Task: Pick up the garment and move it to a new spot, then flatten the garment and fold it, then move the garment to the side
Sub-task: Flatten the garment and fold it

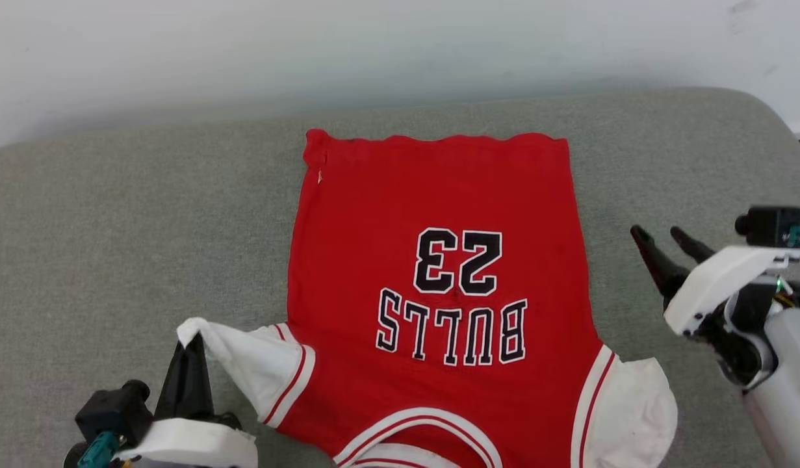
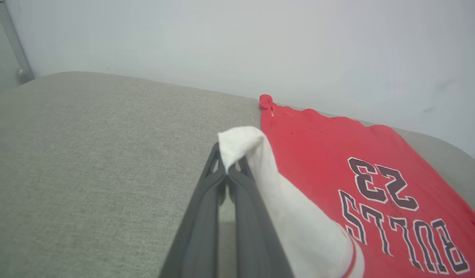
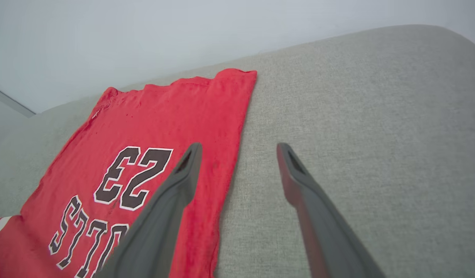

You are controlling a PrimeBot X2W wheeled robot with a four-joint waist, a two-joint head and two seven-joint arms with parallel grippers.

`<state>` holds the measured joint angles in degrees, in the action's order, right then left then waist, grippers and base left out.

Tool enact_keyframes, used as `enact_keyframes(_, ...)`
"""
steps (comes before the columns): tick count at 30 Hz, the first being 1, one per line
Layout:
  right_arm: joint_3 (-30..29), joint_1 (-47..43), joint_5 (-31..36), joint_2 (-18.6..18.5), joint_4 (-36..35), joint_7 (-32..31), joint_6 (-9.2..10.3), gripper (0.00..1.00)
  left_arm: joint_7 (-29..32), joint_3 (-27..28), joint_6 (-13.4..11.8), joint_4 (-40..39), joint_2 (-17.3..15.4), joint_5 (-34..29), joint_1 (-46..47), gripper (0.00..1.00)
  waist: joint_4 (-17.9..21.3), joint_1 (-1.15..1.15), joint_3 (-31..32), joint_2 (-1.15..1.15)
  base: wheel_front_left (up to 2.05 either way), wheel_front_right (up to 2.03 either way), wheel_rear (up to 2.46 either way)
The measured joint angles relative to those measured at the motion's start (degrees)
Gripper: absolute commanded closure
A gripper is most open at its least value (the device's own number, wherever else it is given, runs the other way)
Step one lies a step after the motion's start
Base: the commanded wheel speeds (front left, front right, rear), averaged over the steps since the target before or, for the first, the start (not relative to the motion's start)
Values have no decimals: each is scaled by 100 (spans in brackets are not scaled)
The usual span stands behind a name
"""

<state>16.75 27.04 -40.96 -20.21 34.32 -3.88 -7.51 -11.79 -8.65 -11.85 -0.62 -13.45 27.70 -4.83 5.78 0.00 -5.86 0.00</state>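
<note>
The garment [image 1: 438, 214] lies spread flat on the grey cushion [image 1: 114, 227], about midway between its left and right edges. Its red hem is toward the far edge by the pale wall [image 1: 374, 52] and its collar toward the near edge, so the black "BULLS 23" print reads upside down to me. My left gripper [image 1: 192, 344] has its jaws pressed together on the tip of the white left sleeve [image 1: 257, 364], which is lifted into a small peak off the cushion. The other white sleeve [image 1: 640, 403] lies flat near the near edge. My right gripper [image 1: 658, 234] is just beside the garment's right side, over bare cushion, with its jaws spread wide and holding nothing.
</note>
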Motion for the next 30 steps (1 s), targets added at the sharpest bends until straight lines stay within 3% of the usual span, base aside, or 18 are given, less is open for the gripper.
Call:
enact_keyframes(12,248,2513,-575,-421,1166,-2096,0,0,-78,-478,111,-488,181,-345,968,100,-554,1,-1163,0,0,0,0)
enact_keyframes(29,505,4266,-497,-570,2663,-3594,-5,0,-201,-868,322,-417,397,-543,1720,100,-1302,0,-2489,0,0,0,0)
enact_keyframes(30,489,4326,-524,-564,2752,-3704,-4,20,-209,-871,325,-397,400,-544,1721,100,-1321,0,-2499,0,0,0,0)
